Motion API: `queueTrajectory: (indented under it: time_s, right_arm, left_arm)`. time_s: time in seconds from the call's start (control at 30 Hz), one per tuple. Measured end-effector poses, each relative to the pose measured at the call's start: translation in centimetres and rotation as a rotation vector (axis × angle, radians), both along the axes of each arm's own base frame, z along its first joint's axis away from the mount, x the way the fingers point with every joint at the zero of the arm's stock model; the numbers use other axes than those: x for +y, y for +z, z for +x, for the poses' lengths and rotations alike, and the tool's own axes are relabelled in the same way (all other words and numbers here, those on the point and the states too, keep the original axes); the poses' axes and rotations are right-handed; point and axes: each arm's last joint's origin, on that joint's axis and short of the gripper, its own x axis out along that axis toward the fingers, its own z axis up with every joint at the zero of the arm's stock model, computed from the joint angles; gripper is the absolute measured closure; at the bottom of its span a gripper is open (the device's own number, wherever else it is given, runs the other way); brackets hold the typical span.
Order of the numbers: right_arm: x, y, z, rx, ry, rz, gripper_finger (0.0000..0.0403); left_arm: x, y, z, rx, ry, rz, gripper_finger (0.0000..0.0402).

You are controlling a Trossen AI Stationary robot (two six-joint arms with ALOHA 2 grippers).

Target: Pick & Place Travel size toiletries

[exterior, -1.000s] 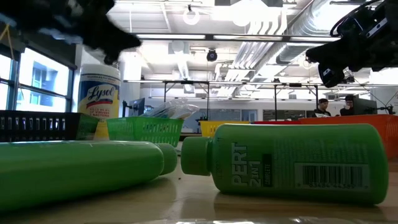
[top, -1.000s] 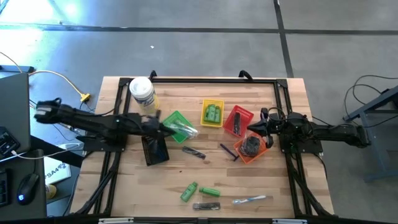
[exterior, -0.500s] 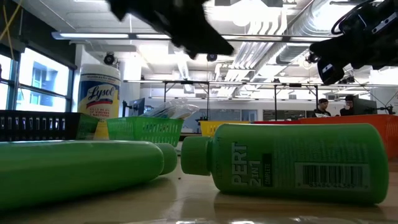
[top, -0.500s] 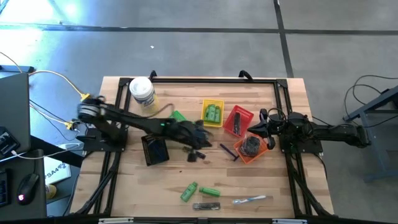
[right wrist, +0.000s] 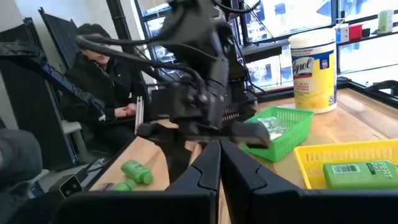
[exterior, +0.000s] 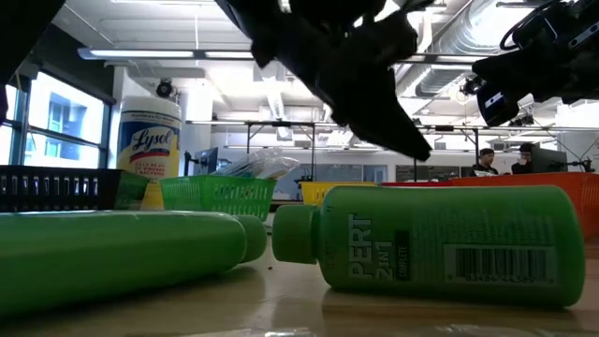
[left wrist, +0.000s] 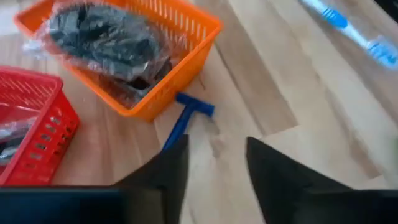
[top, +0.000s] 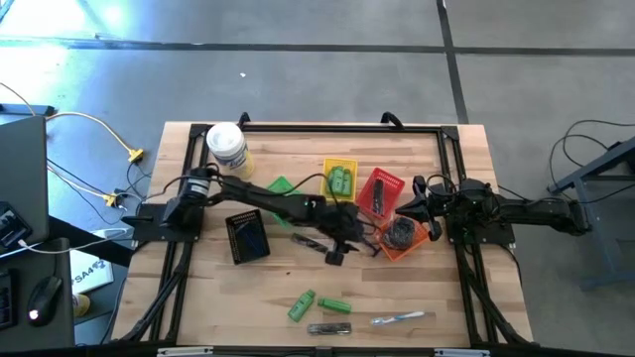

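My left gripper (top: 340,253) (left wrist: 214,165) hangs open over the middle of the table, tilted downward, with bare wood between its fingers. Just beyond its fingertips a blue-handled razor (left wrist: 186,119) (top: 363,241) lies flat beside the orange basket (left wrist: 186,43), which holds wrapped dark discs (left wrist: 106,37). Two green bottles (top: 317,305), a dark piece (top: 327,328) and a clear-wrapped toothbrush (top: 397,318) lie near the front edge. A dark stick (top: 306,241) lies left of my left gripper. My right gripper (top: 409,205) (right wrist: 219,163) waits shut by the orange basket's right side.
A red basket (top: 380,191), a yellow basket (top: 339,180) with green bottles, a green basket (top: 281,186) and a black basket (top: 246,238) stand across the table's middle. A white-lidded Lysol jar (top: 226,146) stands at the far left. People sit in the room behind.
My left arm has stretched out from over the green basket toward the table's right, ending low over the wood beside the razor and orange basket, its gripper tipped further downward. The right arm and the items on the table have stayed put.
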Motion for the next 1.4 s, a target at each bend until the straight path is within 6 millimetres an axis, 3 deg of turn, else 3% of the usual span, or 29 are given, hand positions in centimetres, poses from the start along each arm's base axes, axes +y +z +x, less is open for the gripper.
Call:
queueTrajectory:
  time_s: [0.2, 0.33, 0.6, 1.13, 1.4]
  right_arm:
    - [0.0, 0.0, 0.0, -0.002, 0.014, -0.025, 0.04]
    - [0.1, 0.0, 0.0, -0.005, 0.022, -0.045, 0.04]
    - [0.1, 0.0, 0.0, -0.012, 0.018, -0.065, 0.04]
    - [0.1, 0.1, 0.0, -0.026, 0.015, -0.078, 0.04]
    - [0.1, 0.2, 0.0, -0.029, 0.015, -0.079, 0.04]
  left_arm:
    - [2.0, -1.5, 0.7, 0.009, -0.01, -0.023, 0.015]
    - [3.0, -2.8, 1.0, 0.033, 0.007, -0.029, 0.0122]
    - [3.2, -4.7, 1.7, 0.017, -0.005, -0.01, 0.0119]
    - [3.2, -4.5, 1.9, -0.021, -0.02, 0.01, 0.0119]
    - [3.2, -6.9, 2.2, 0.026, 0.011, -0.006, 0.0119]
